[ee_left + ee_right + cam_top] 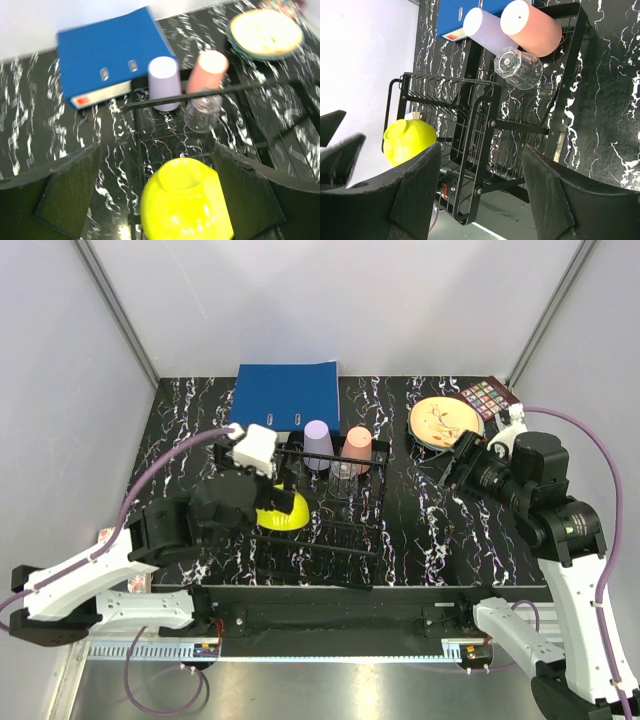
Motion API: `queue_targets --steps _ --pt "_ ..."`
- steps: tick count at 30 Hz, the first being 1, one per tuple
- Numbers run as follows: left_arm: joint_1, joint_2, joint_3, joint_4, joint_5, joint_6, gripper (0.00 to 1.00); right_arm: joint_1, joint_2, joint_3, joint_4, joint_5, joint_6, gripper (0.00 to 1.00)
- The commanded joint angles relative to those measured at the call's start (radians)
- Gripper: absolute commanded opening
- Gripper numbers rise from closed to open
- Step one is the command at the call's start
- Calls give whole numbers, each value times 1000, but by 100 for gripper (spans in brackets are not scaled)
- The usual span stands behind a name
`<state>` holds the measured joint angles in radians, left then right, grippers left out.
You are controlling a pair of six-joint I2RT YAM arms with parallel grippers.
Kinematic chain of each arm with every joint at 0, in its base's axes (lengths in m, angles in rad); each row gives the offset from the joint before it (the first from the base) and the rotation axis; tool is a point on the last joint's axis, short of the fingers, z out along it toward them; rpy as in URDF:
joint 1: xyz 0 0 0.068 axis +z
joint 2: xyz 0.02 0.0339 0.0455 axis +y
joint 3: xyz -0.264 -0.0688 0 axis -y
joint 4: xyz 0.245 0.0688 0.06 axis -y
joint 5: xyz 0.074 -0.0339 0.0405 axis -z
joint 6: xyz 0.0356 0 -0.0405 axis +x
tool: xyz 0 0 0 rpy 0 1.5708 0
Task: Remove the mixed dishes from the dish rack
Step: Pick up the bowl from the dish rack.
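The black wire dish rack (345, 525) stands mid-table. A lilac cup (318, 445), a salmon-pink cup (357, 448) and a clear glass (343, 476) stand upside down at its far end; they also show in the left wrist view as lilac cup (164, 82), pink cup (209, 70) and glass (202, 112). A yellow bowl (283, 510) lies upside down at the rack's left edge. My left gripper (268, 498) is open, with the bowl (185, 205) beyond its fingertips (70, 195). My right gripper (455, 468) is open and empty, right of the rack (485, 145).
A blue binder (287, 398) lies behind the rack. A peach printed plate on a teal plate (445, 422) sits at the back right, next to a patterned card (490, 398). Grey walls close in the table on three sides.
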<state>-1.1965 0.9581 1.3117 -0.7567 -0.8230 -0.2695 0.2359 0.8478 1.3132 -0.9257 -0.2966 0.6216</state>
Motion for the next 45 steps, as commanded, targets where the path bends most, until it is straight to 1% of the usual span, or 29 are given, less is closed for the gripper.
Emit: queue_targets --steps 1,3,4,6,7,11,12,13,14,15,16,18,23,25,31,34,40,42,45 --pt "-98 -12 61 34 19 258 99 8 2 -14 17 19 -23 73" --pt "-132 -33 35 31 -13 340 99 6 0 -44 42 14 -20 73" --pt "-171 -42 20 31 -31 363 99 6 0 -52 48 13 -22 73" --pt "-228 -80 -30 33 -112 427 99 6 5 -68 66 13 -25 73" --pt "-289 -99 -49 37 -143 449 99 6 8 -74 74 8 -23 73" --pt "-408 -179 -130 59 -235 553 99 6 31 -100 117 -9 -19 73" --pt "-434 -192 -167 59 -251 605 99 8 42 -101 132 -15 -19 73" --pt "-490 -206 -187 59 -295 628 99 6 46 -106 139 -15 -19 73" --pt "-521 -209 -222 53 -320 669 99 6 51 -112 154 -16 -17 73" --pt "-578 -211 -238 51 -346 685 99 6 59 -115 162 -16 -19 73" --pt "-603 -213 -250 53 -379 697 99 8 63 -118 168 -18 -20 73" --pt "-643 -216 -276 53 -386 713 99 6 74 -129 188 -24 -22 73" --pt "-657 -232 -308 51 -354 727 99 8 96 -158 220 -35 -23 74" --pt "-660 -237 -315 48 -355 743 99 8 100 -164 228 -35 -28 74" --pt "-658 -266 -396 45 -375 814 99 6 120 -187 263 -49 -19 73" --pt "-658 -275 -410 13 -373 784 99 6 134 -192 278 -56 -16 73" --pt "-660 -283 -453 2 -373 782 99 6 157 -193 294 -64 -11 73" --pt "-654 -292 -471 37 -383 796 99 6 158 -196 298 -67 -5 74" --pt "-643 -321 -517 124 -393 861 99 6 162 -206 303 -73 3 74"
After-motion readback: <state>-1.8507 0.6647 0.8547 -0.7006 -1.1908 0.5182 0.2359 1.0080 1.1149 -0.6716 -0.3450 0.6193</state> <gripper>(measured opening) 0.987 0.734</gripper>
